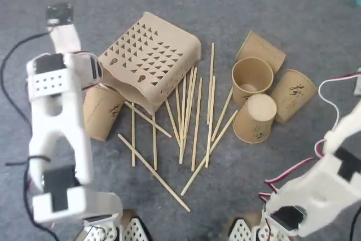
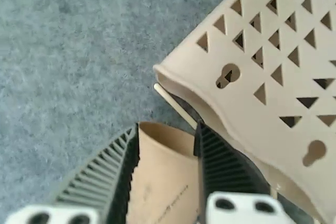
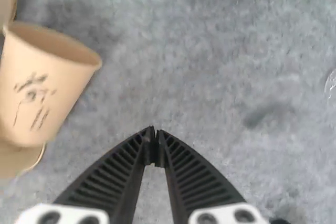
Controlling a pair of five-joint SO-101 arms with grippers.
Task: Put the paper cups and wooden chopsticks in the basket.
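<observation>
The left gripper (image 2: 167,136) has its jaws part open over a cup (image 2: 163,182) just beside the tipped basket (image 2: 273,77). Chopsticks (image 1: 192,114) lie scattered next to the basket, with four cups (image 1: 255,121) beyond them. The right gripper (image 3: 153,142), jaws pressed together, hangs over carpet (image 3: 236,51).

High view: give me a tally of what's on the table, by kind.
Paper cups: 5
Wooden chopsticks: about 14, some overlap
Basket: 1
Total: about 20
</observation>
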